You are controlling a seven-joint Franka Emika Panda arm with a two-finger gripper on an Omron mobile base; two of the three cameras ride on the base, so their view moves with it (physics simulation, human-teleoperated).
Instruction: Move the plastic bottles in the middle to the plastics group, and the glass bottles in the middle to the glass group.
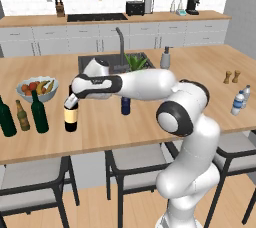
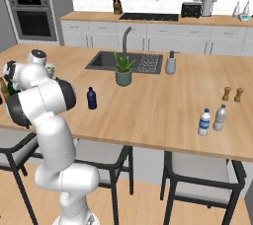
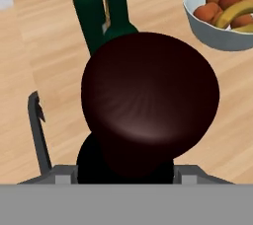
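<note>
Broadly, the wooden counter (image 1: pixel 150 122) carries everything, and places below are told from its sink (image 1: pixel 112 62). The arm (image 1: pixel 145 84) reaches leftward across the counter, in front of the sink. Its gripper (image 1: pixel 70 101) sits at the neck of the near-black wine bottle (image 1: pixel 71 118), which stands upright, long axis vertical, on the counter in front of the sink and to its left. In the hand view the bottle's reddish top (image 3: pixel 148 91) looms right between the finger bases, so the claw looks closed narrowly on the neck, though the contact itself is hidden behind the top. The cream label (image 1: pixel 71 116) shows no readable writing.

Farther left of the sink stand the stout green bottle (image 1: pixel 6 118), cut off partly by the picture's edge, the slim green bottle (image 1: pixel 39 113) and, between them, the small amber bottle (image 1: pixel 22 116); all are upright. Its tan label is too small to read. A fruit bowl (image 1: pixel 36 88) sits just behind them.

The dark blue bottle (image 1: pixel 125 106) stands upright in front of the sink, partly hidden behind the arm in the left base view and plain to see in the right base view.

Well right of the sink, near the counter's front edge, stand two water bottles (image 2: pixel 210 120), one with a blue label and one clear-grey, writing unreadable. Behind them stand two wooden shakers (image 2: pixel 232 93).
</note>
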